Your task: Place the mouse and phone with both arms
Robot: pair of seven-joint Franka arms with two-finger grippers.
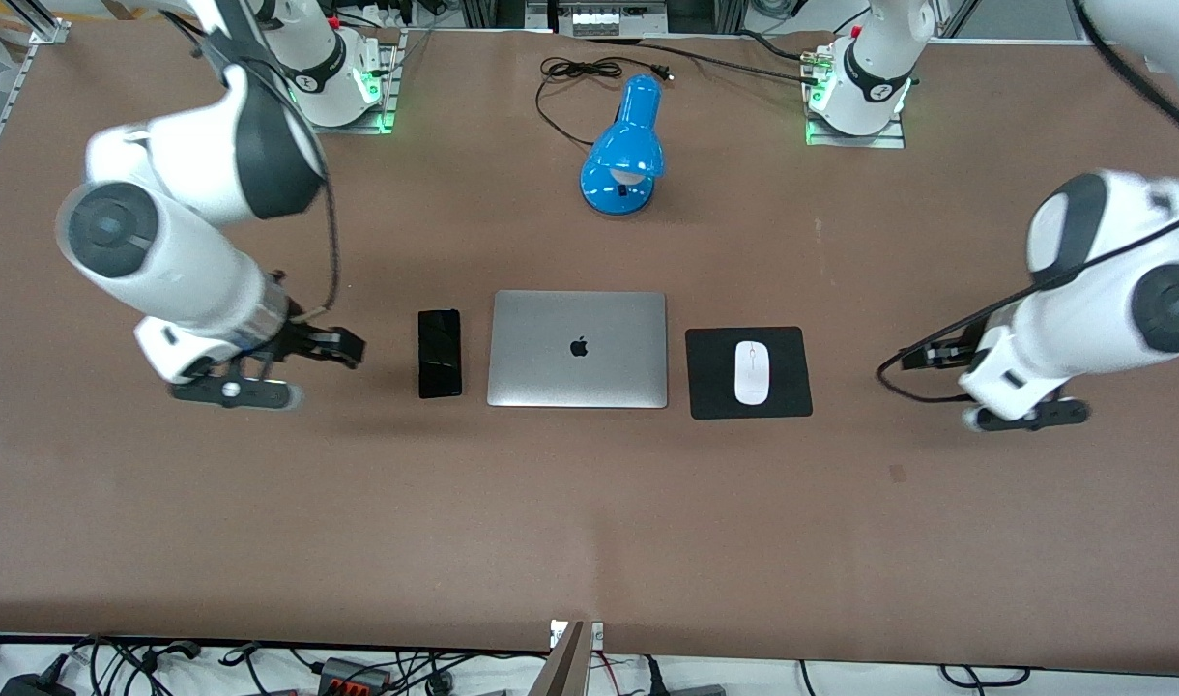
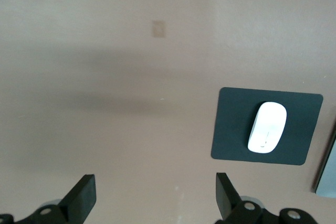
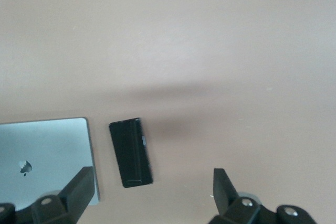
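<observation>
The white mouse [image 1: 752,372] lies on a square black mouse pad [image 1: 710,375], beside the closed silver laptop [image 1: 578,349] toward the left arm's end. The black phone [image 1: 440,353] lies flat on the table beside the laptop toward the right arm's end. My right gripper [image 1: 237,393] is open and empty over bare table, apart from the phone [image 3: 130,152]; the right wrist view shows its gripper [image 3: 152,190] with jaws wide. My left gripper [image 1: 1029,416] is open and empty over bare table, apart from the mouse [image 2: 268,127] and pad [image 2: 233,129]; its gripper [image 2: 156,198] also stands wide.
A blue desk lamp [image 1: 623,150] with a black cord stands farther from the front camera than the laptop, between the two arm bases. The laptop's edge shows in the right wrist view [image 3: 47,153]. A small pale patch [image 1: 898,473] marks the table.
</observation>
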